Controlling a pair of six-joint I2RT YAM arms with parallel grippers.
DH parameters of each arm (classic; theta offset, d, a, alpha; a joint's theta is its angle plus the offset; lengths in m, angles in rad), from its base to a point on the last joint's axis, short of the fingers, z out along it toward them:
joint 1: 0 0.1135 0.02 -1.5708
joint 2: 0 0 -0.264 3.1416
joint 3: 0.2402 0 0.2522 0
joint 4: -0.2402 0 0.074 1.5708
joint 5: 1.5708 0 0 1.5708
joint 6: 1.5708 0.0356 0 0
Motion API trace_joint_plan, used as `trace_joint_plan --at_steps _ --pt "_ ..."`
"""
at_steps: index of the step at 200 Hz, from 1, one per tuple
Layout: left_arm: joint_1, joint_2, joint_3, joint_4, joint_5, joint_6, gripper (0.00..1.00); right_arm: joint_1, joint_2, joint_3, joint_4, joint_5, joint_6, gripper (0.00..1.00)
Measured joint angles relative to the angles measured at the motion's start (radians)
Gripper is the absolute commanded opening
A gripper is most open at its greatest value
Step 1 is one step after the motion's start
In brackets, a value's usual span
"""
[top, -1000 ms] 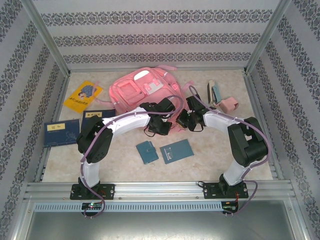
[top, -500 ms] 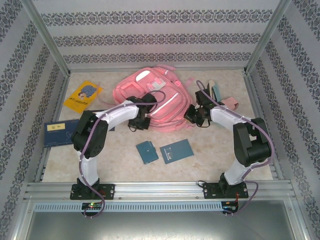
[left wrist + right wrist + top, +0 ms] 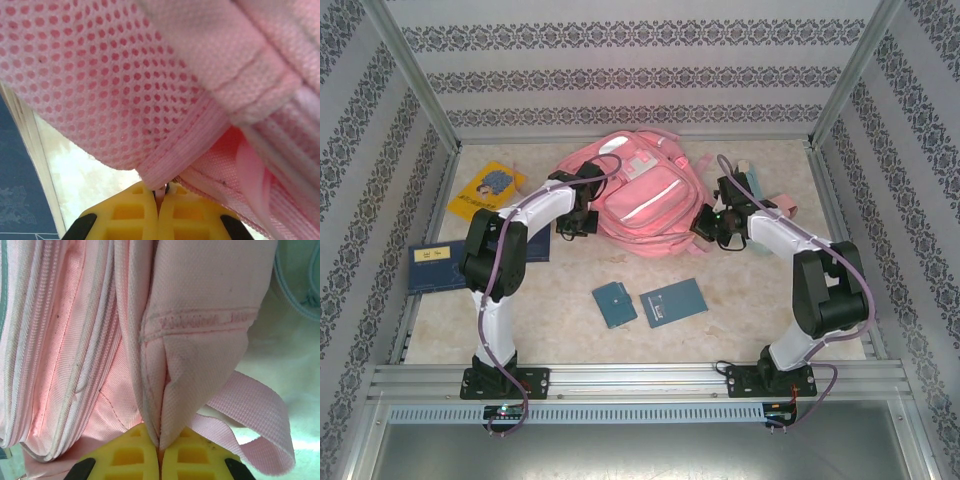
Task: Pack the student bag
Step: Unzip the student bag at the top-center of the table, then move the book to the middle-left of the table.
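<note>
Student bag [image 3: 638, 195]: pink, lying at the middle of the bench's [image 3: 560, 320] far edge.
Left gripper [image 3: 161, 192]: clenched on the bag's left-side mesh trim.
Right gripper [image 3: 160, 447]: clenched on the bag's right-side fabric fold.

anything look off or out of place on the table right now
Nothing is spilled or broken. The backpack lies skewed at the back, its fabric pinched at each side by the left fingers and the right fingers. A small notebook and a larger notebook lie loose at angles in front of it.
</note>
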Motion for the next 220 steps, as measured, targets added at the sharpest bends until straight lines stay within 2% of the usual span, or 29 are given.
trace_joint_plan --at_steps 65,86,102,108,115,121,140,164,198,206,220 --pt "-0.114 -0.14 -0.142 -0.001 0.017 -0.089 0.0 -0.021 0.202 0.223 -0.102 0.071 -0.125 0.0" --pt "-0.146 -0.153 -0.148 -0.005 0.017 -0.119 0.01 -0.026 0.265 0.299 -0.121 0.083 -0.156 0.1" --pt "-0.162 -0.153 -0.148 -0.005 0.018 -0.132 0.12 -0.026 0.284 0.327 -0.123 0.093 -0.163 0.28" --pt "-0.163 -0.153 -0.148 -0.005 0.018 -0.138 0.19 -0.026 0.285 0.328 -0.121 0.098 -0.164 0.33" --pt "-0.167 -0.153 -0.148 -0.005 0.021 -0.142 0.32 -0.026 0.283 0.328 -0.118 0.101 -0.169 0.39" --pt "-0.167 -0.153 -0.148 -0.006 0.026 -0.145 0.41 -0.026 0.281 0.328 -0.115 0.101 -0.171 0.42" --pt "-0.167 -0.156 -0.147 -0.008 0.04 -0.157 0.59 -0.026 0.259 0.321 -0.107 0.103 -0.178 0.49" --pt "-0.167 -0.174 -0.142 -0.008 0.052 -0.164 0.64 -0.026 0.154 0.255 -0.09 0.111 -0.18 0.54" --pt "-0.167 -0.214 -0.104 -0.008 0.052 -0.158 0.82 -0.026 -0.034 0.134 -0.064 0.117 -0.181 0.62" --pt "-0.167 -0.224 -0.096 -0.008 0.04 -0.156 0.89 -0.025 -0.066 0.108 -0.054 0.116 -0.18 0.63" --pt "-0.163 -0.237 -0.089 -0.008 0.019 -0.152 0.9 -0.018 -0.11 0.063 -0.036 0.116 -0.176 0.67"
